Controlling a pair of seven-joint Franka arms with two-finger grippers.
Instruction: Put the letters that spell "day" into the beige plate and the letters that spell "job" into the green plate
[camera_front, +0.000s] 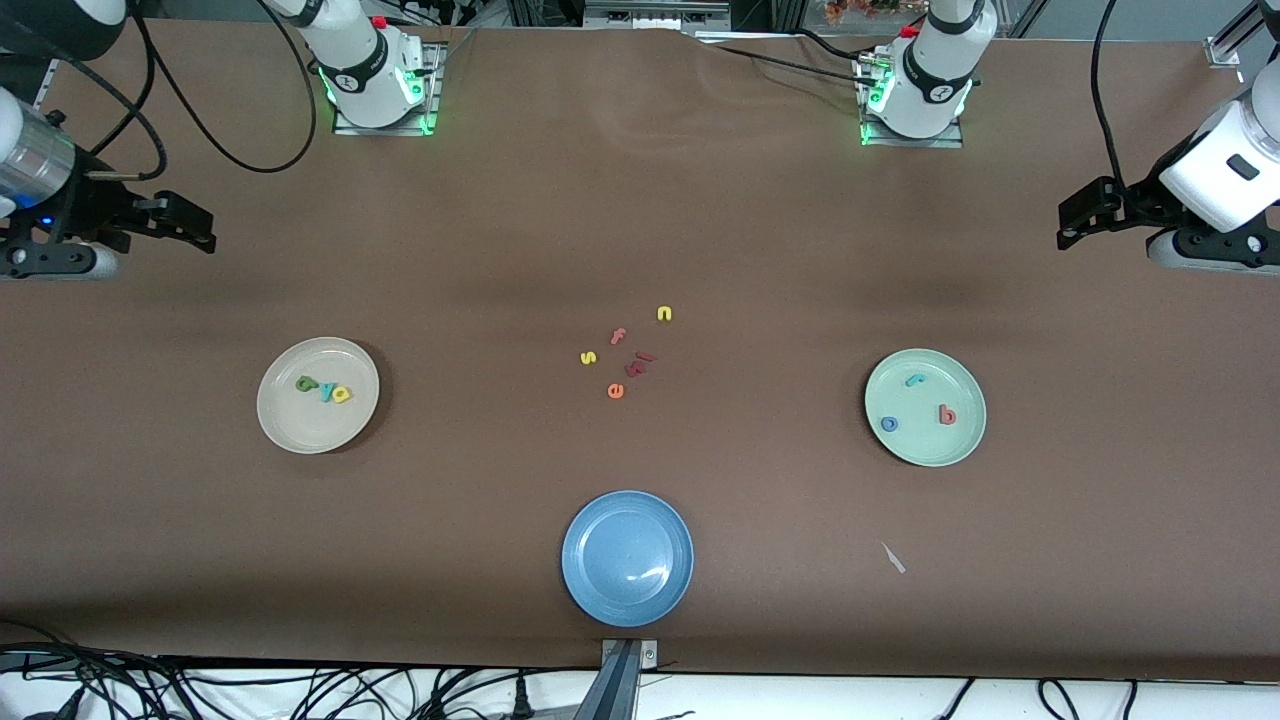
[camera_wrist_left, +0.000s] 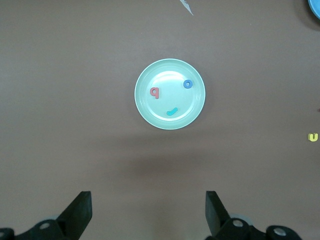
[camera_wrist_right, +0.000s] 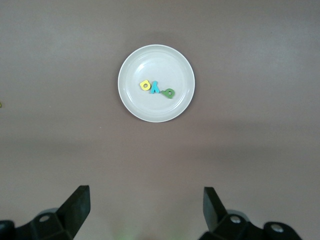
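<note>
You get even overhead light and sharp frames. Glare spot on the blue plate (camera_front: 627, 558); soft dark shadow bands cross the table (camera_front: 640, 200). Corners maybe slightly dimmer.

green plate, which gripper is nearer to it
Left. The left gripper hangs open at the left arm's end of the table, beside the green plate holding j, o, b. The right gripper waits open at the right arm's end, by the beige plate.
</note>
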